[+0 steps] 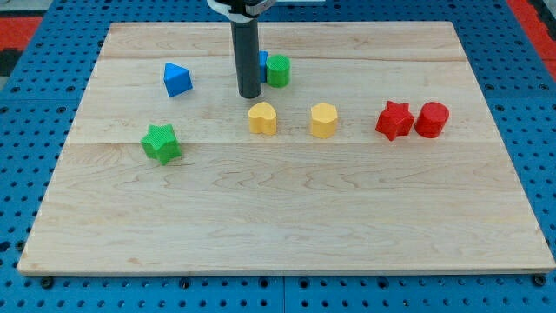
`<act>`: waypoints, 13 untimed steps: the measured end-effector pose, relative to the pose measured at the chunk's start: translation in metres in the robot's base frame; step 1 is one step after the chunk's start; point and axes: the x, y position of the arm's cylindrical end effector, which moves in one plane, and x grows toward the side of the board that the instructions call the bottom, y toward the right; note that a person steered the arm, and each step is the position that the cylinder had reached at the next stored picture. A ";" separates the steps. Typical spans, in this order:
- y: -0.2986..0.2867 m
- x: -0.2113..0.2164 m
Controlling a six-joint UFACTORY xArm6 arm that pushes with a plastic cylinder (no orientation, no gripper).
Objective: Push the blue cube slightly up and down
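Our rod stands in front of the blue cube near the top of the wooden board.

We have no hand to open or close, only the dark rod; my tip [249, 94] rests on the board [287, 217], just at the view's left of the blue cube [263, 66], which is mostly hidden behind the rod and touches the green cylinder [278, 70] on its right. A blue triangular block [177, 79] lies at the left, a green star [162, 143] lower left. Below the tip we see a yellow heart [262, 118] and a yellow hexagon [323, 120]. At the right, a red star [394, 120] sits touching a red cylinder [432, 119].
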 end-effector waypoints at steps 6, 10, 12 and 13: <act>0.047 -0.027; -0.024 -0.048; -0.101 -0.063; -0.074 -0.116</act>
